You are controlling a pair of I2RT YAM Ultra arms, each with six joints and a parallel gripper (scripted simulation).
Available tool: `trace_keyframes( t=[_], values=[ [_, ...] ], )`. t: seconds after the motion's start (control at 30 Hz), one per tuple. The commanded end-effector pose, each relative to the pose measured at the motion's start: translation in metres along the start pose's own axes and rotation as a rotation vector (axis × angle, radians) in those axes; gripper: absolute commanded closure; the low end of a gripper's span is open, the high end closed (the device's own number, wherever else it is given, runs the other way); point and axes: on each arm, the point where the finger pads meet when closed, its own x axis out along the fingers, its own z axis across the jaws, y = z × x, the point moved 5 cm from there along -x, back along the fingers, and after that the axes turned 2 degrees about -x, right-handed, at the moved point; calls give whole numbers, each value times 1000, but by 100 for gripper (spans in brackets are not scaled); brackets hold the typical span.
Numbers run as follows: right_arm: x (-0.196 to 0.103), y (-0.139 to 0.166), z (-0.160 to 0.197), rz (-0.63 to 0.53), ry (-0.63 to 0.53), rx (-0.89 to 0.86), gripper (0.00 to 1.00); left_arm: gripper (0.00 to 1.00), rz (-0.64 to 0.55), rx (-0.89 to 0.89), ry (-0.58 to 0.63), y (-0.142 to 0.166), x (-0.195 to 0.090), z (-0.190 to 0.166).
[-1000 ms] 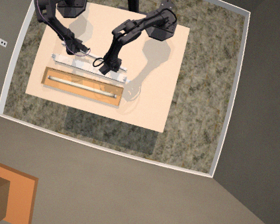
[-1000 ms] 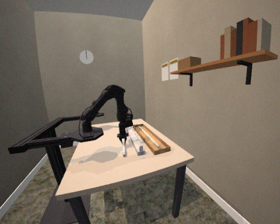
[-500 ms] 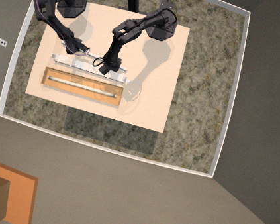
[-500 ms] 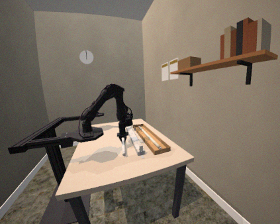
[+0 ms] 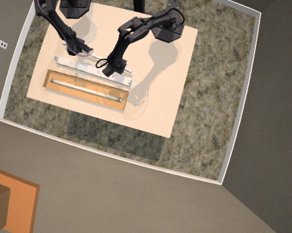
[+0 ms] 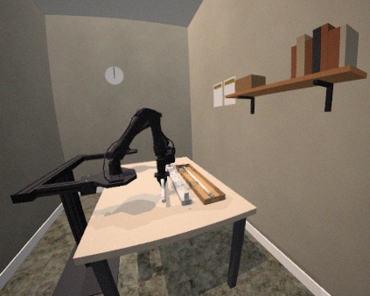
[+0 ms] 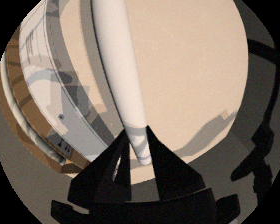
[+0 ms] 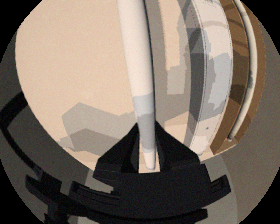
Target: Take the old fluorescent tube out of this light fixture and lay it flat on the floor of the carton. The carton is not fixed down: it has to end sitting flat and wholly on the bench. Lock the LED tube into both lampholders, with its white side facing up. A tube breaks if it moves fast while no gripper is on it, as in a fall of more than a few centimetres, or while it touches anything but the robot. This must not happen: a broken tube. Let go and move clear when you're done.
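Observation:
The LED tube (image 5: 97, 56) (image 6: 164, 193) (image 7: 118, 65) (image 8: 136, 60) is held level a little above the bench, on the arms' side of the fixture and parallel to it. My left gripper (image 5: 110, 70) (image 6: 162, 176) (image 7: 136, 130) is shut on one end of it. My right gripper (image 5: 74, 51) (image 8: 146, 124) is shut on the other end. The white light fixture (image 5: 83, 67) (image 6: 180, 186) (image 7: 41, 70) (image 8: 211, 60) has no tube in it. The old fluorescent tube (image 5: 85, 89) (image 6: 199, 181) (image 8: 249, 76) lies flat in the brown carton (image 5: 94, 98) (image 6: 215, 199) beyond the fixture.
The carton sits flat on the bench (image 5: 156, 103) (image 6: 163, 223), close beside the fixture. The arm bases stand along the bench's back edge. A black frame (image 6: 45, 184) runs behind the bench. A shelf with boxes hangs on the wall, far from the work.

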Motion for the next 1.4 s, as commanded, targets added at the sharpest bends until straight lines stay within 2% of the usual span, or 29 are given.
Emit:
trace_keyframes(
  t=[0.0, 0.03, 0.1, 0.17, 0.3, 0.33, 0.4, 0.47, 0.57, 0.67, 0.7, 0.9, 0.97, 1.37],
  values=[
    [-15, -5, 2, -18, 6, 0, 89, 89, -4, 15, 19, -3, -14, -11],
    [-17, -11, -9, -36, 41, -1, 89, 89, -19, 20, -10, -9, -19, -3],
    [-17, -11, -9, -36, 41, -1, 89, 89, -19, 20, -10, -9, -19, -3],
    [-20, -4, 7, -11, -9, -2, 89, 89, -5, 21, 22, -5, -20, -14],
    [-30, -10, -20, -45, 60, 21, 89, 89, -35, 10, -32, -8, -36, 6],
    [-29, -10, -20, -51, 70, 22, 89, 89, -29, 10, -15, -4, -31, 0],
    [-24, -6, -4, -35, 39, 10, 89, 89, -9, 16, 15, -5, -22, -13],
    [-31, -12, -20, -55, 74, 17, 89, 89, -18, 17, 10, -5, -20, -6],
    [-29, -10, -11, -39, 39, 11, 89, 89, -25, 18, 2, -5, -29, -7],
    [-31, -13, -17, -52, 67, 12, 89, 89, -25, 17, -3, -5, -30, -6],
    [-28, -6, -5, -29, 19, 13, 89, 89, -24, 13, 6, -3, -29, -6],
    [-32, -4, 4, -19, -1, 6, 89, 89, -15, 22, 21, -3, -32, -14],
    [-39, -11, -10, -37, 35, 9, 89, 89, -25, 26, -1, -8, -39, -8],
    [-54, -13, -11, -39, 38, 6, 89, 89, -23, 31, 3, -8, -53, -13]
  ],
)
